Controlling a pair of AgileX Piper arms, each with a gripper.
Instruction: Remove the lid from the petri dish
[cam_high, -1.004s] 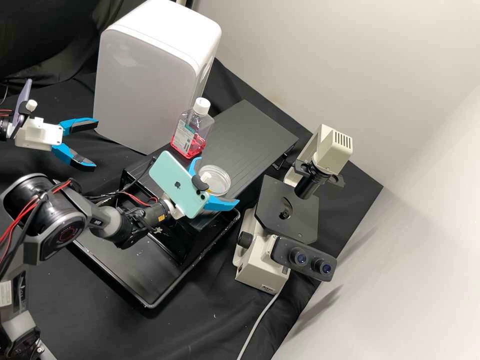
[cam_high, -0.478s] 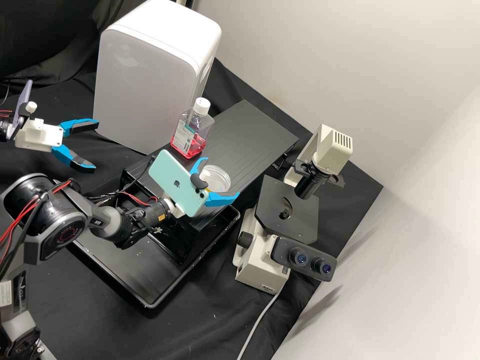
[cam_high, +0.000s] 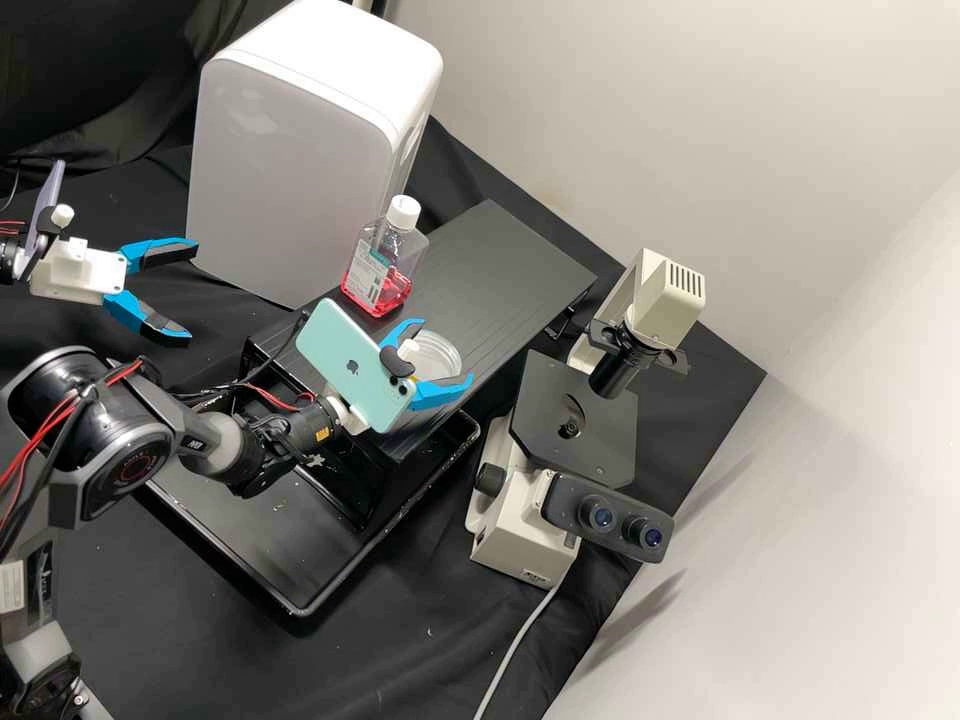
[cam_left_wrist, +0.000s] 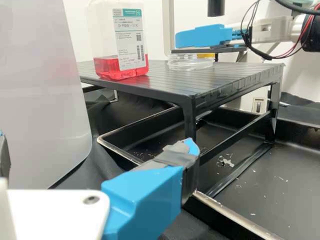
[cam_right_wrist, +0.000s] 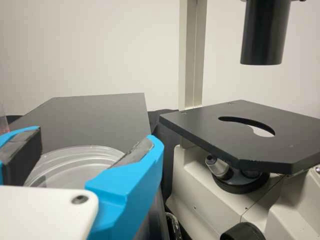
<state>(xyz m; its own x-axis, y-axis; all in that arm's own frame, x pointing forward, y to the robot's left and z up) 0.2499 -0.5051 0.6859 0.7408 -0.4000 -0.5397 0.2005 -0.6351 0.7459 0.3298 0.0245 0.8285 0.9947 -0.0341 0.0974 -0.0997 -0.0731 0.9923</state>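
Petri dish (cam_high: 436, 362) sits on the black shelf (cam_high: 505, 265) near its front corner, lid (cam_right_wrist: 70, 161) on, same spot as a second ago. Right gripper (cam_high: 446, 353) straddles it. Its fingers were wide then, now narrowed onto the lid's rim on both sides. Bottle (cam_high: 380, 262) of red liquid stands farther back on the shelf, microscope (cam_high: 570, 450) beside it. Left gripper (cam_high: 189, 289) hangs wide open by the white box (cam_high: 300, 140), well apart from the dish, barely shifted.

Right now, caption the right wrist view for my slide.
Right hand set on either side of the petri dish on the black platform, microscope stage beyond.
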